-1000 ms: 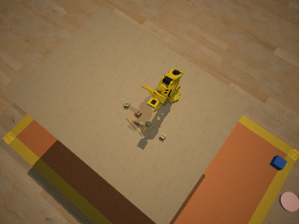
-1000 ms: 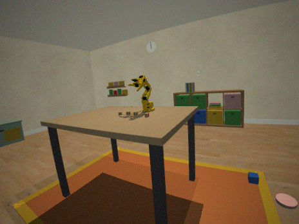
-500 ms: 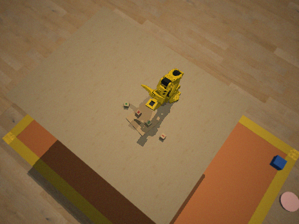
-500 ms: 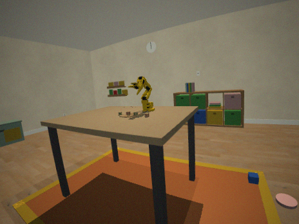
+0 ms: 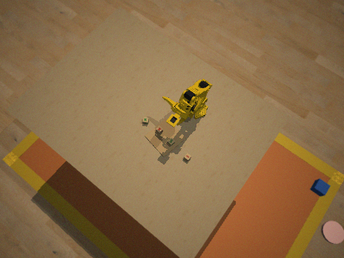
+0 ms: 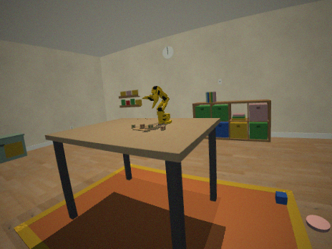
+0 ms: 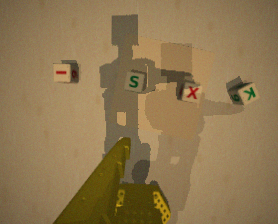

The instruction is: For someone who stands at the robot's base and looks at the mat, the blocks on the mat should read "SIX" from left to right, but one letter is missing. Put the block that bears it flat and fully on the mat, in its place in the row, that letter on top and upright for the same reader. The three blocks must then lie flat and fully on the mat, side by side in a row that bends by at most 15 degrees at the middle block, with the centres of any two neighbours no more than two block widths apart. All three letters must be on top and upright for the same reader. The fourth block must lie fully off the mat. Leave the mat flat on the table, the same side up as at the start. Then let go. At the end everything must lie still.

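Note:
In the wrist view four small letter blocks lie in a rough line on the table. The block with a red I [image 7: 65,72], which reads as a sideways bar, lies far left, off the mat. The green S block [image 7: 135,81] sits at the left edge of the pale mat [image 7: 175,100]. The red X block [image 7: 191,92] is on the mat. The green K block [image 7: 243,92] lies tilted to the right of the mat. My gripper [image 7: 124,150] is open and empty, high above the table, nearest the S block. It also shows in the top view [image 5: 168,101].
From above, the row runs K [image 5: 145,120], X [image 5: 159,130], S [image 5: 170,142], I [image 5: 187,157], in front of the arm's base [image 5: 196,104]. The arm's shadow falls across the mat and the S block. The table edges are far off.

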Available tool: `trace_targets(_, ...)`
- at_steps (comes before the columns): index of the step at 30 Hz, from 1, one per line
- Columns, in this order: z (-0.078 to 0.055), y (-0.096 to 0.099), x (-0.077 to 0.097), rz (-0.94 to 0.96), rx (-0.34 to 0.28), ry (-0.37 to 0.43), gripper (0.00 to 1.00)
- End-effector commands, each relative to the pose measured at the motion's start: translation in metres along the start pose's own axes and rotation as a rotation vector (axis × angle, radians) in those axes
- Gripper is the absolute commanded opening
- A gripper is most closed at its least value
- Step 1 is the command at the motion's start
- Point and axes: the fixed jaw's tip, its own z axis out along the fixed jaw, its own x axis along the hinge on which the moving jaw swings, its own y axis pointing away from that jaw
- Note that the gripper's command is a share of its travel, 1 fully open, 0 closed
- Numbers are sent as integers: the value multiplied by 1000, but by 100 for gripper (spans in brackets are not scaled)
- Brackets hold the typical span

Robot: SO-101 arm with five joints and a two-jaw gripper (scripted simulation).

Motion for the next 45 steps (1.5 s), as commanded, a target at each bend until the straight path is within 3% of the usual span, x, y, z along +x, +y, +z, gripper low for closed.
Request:
trace_targets(1, -3, -1, -1, 2, 5, -15, 100)
trace_targets(14, 2, -5, 13, 13, 15, 78, 100)
trace_targets(26, 2, -2, 10, -5, 3, 94, 97)
trace_targets(35, 7, 14, -5, -78, -44, 147, 86)
trace_targets(45, 31, 65, -27, -261, -128, 274, 59)
